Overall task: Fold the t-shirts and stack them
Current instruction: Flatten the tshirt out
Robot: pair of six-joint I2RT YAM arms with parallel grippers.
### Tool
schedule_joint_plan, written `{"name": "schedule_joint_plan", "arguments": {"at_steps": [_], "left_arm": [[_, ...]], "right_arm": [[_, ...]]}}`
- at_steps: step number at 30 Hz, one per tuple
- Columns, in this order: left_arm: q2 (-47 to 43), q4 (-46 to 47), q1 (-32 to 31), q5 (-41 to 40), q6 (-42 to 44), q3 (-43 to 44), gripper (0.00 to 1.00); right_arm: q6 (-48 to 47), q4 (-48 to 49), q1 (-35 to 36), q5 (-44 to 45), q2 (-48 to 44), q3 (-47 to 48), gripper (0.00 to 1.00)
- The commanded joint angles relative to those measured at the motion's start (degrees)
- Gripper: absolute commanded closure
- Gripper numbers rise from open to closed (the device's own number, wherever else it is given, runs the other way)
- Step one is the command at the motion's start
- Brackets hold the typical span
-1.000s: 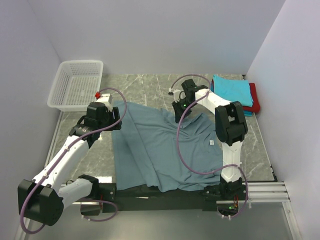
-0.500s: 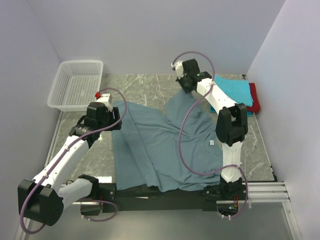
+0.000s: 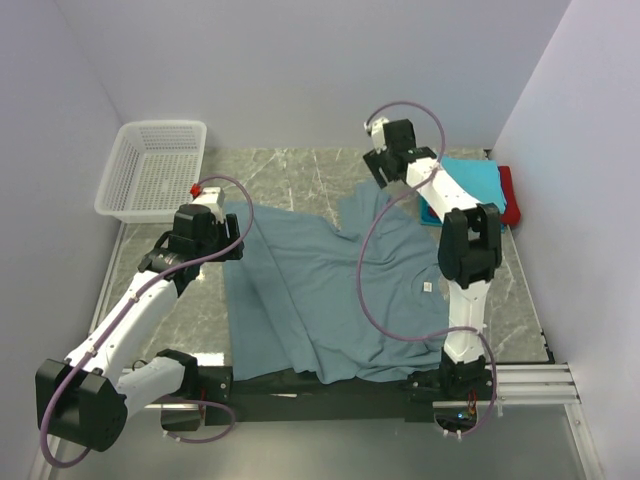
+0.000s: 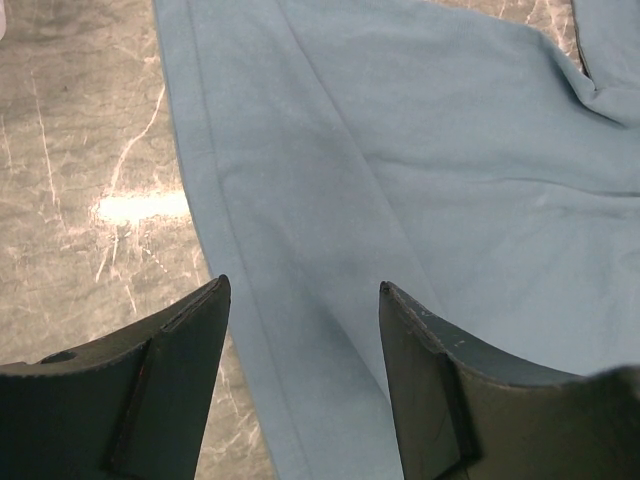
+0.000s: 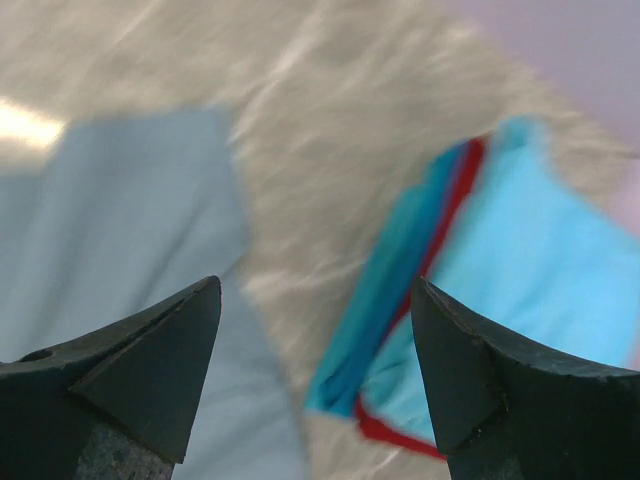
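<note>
A large grey-blue t-shirt (image 3: 330, 290) lies spread and partly creased across the middle of the table, its neck label (image 3: 427, 288) facing up. My left gripper (image 3: 213, 226) hangs open over its left edge; in the left wrist view the shirt (image 4: 400, 180) and its hem pass between the left gripper (image 4: 303, 290). My right gripper (image 3: 382, 170) is raised at the back, open and empty. Under the right gripper (image 5: 315, 290) I see the shirt's sleeve (image 5: 130, 220) and the folded stack: turquoise (image 5: 540, 290), teal (image 5: 390, 300), red (image 5: 400, 435). The stack (image 3: 470, 182) sits back right.
A white mesh basket (image 3: 155, 165) stands at the back left corner. Bare marble table (image 3: 300, 175) shows behind the shirt and along its left side (image 4: 90, 200). Walls close in the table on the left, back and right.
The right gripper lifted a part of the grey-blue shirt up and back, then opened and let it go. The cloth has dropped flat. The left arm has not moved.
</note>
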Motion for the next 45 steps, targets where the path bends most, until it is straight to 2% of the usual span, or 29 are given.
{"name": "schedule_joint_plan", "arguments": {"at_steps": [1, 4, 7, 8, 9, 10, 12, 15, 19, 22, 24, 32, 38, 45], "left_arm": [[-0.53, 1.43, 0.01, -0.09, 0.75, 0.30, 0.33], [-0.44, 1.34, 0.01, -1.50, 0.40, 0.21, 0.33], [0.26, 1.34, 0.19, -3.51, -0.04, 0.21, 0.34], [0.96, 1.42, 0.45, -3.95, -0.30, 0.30, 0.34], [1.31, 1.86, 1.15, -4.65, -0.65, 0.30, 0.34], [2.71, 2.13, 1.85, -4.75, -1.18, 0.30, 0.35], [5.17, 1.96, 4.30, -4.14, -2.84, 2.05, 0.40], [12.72, 0.03, 5.02, -5.63, -4.69, 7.32, 0.44], [27.37, -1.12, 5.20, -6.50, -4.35, 15.13, 0.45], [36.34, -2.70, 6.42, -6.59, -3.73, 21.90, 0.52], [39.27, -2.80, 8.08, -5.81, -3.64, 25.08, 0.56], [46.57, -2.17, 10.12, -3.26, -1.54, 32.62, 0.55], [57.47, -7.45, 10.21, -4.39, -0.39, 44.92, 0.57], [65.21, -11.41, 10.73, -7.38, 1.63, 52.50, 0.59]], "right_arm": [[-0.85, -5.41, 0.37, -21.34, -9.20, -6.64, 0.18], [-2.62, -10.34, 0.20, -34.04, -12.02, -11.93, 0.25], [-2.97, -15.69, -0.50, -39.87, -11.85, -14.31, 0.40], [-3.49, -18.40, -0.85, -41.19, -11.41, -14.76, 0.51], [-4.28, -19.91, -1.03, -41.47, -11.15, -15.28, 0.56], [-5.33, -21.32, -1.12, -41.38, -11.14, -16.85, 0.67], [-7.01, -21.34, -1.12, -39.28, -13.07, -20.10, 0.72], [-8.16, -19.93, -1.03, -37.26, -15.71, -26.52, 0.75], [-8.07, -18.26, -1.03, -34.97, -16.77, -32.67, 0.76], [-7.89, -18.08, -0.94, -32.42, -15.98, -34.35, 0.78], [-7.98, -18.43, -0.94, -30.75, -15.63, -34.71, 0.78], [-9.30, -17.12, -1.03, -24.95, -19.14, -41.12, 0.82], [-8.42, -15.27, -1.21, -26.26, -19.32, -43.76, 0.82], [-8.16, -14.12, -2.00, -25.74, -19.41, -45.44, 0.82]]}}
